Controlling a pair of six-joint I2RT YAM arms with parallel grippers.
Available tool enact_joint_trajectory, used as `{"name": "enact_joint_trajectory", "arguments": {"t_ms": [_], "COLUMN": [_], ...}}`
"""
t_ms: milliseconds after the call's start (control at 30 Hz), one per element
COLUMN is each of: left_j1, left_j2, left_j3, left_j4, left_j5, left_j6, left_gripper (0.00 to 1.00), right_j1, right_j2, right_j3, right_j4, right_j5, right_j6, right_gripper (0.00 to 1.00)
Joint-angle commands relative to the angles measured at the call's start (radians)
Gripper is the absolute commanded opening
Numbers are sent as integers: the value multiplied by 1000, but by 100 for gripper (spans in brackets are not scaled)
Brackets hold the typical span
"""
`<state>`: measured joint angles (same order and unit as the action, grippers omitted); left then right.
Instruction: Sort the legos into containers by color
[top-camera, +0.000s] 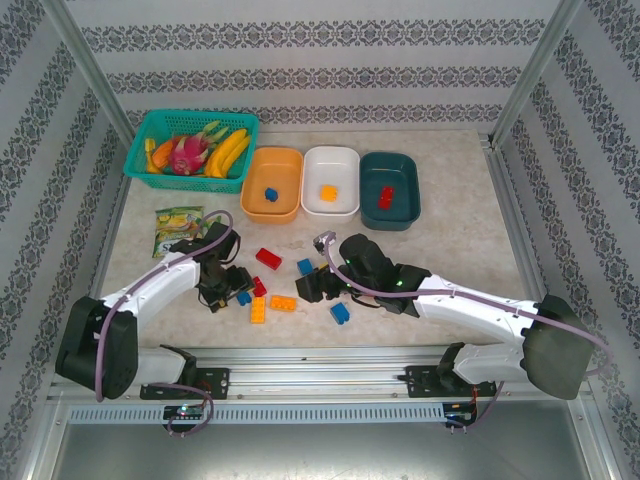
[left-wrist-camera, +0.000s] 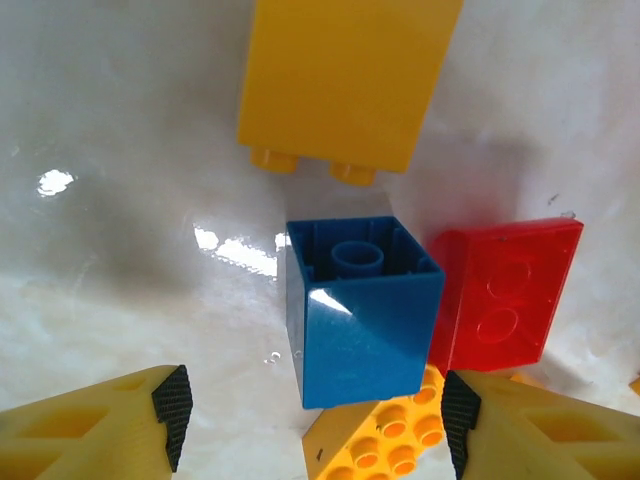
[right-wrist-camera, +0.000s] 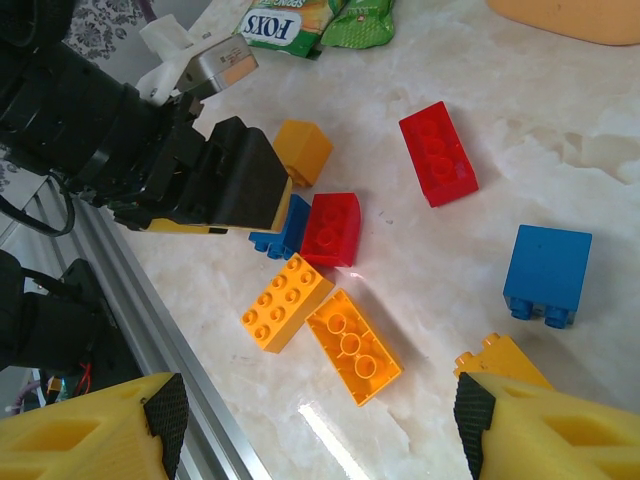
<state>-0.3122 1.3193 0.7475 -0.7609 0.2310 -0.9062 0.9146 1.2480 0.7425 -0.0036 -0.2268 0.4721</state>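
Three containers stand in a row at the back: an orange tray (top-camera: 272, 170) with one blue lego, a white tray (top-camera: 331, 168) with one orange lego, and a dark teal tray (top-camera: 389, 205) with one red lego. Loose legos lie near the front. My left gripper (left-wrist-camera: 315, 420) is open and low over the table, its fingers on either side of a blue lego (left-wrist-camera: 360, 310) without touching it. A red lego (left-wrist-camera: 505, 295) and two yellow ones (left-wrist-camera: 345, 75) crowd it. My right gripper (right-wrist-camera: 318, 420) is open above two orange legos (right-wrist-camera: 285, 300).
A teal basket of toy fruit (top-camera: 190, 143) sits at the back left, with a green snack packet (top-camera: 178, 220) in front of it. More loose bricks, a red one (right-wrist-camera: 438, 152) and a blue one (right-wrist-camera: 545, 275), lie toward the trays. A metal rail (right-wrist-camera: 150, 310) runs along the near edge.
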Motion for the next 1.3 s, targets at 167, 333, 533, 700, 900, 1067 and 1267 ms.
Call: {"name": "enact_joint_trajectory", "arguments": {"t_ms": [167,333,533,700,900,1067,1267], "left_j1": [5,5,4,5,-2,-10,-10], "left_j2": [50,67,73,106,26,-50,184], "left_j3": [2,-9,-19,-24,45,260,605], "left_j4": [60,59,59,66,-51,-205,-285], "left_j5": [-23,-39,-59,-73,-122,-131,-189], "left_j6": [12,21,38,53,65,96,237], "left_gripper": [64,55,49,38,27,25,25], "right_j1": [6,4,3,0,-15,-43,-130], "right_j2": [14,24,37,51,39,-15,18], "right_j3": [15,24,36,53,77,119,236], "right_j4": [11,13,16,16,5,-10,-53], "right_j5": [-26,-26,-26,-25,-8,95,153], "right_j6": [3,7,9,12,22,48,82], "right_gripper": [73,73,73,73,72,72,72]}}
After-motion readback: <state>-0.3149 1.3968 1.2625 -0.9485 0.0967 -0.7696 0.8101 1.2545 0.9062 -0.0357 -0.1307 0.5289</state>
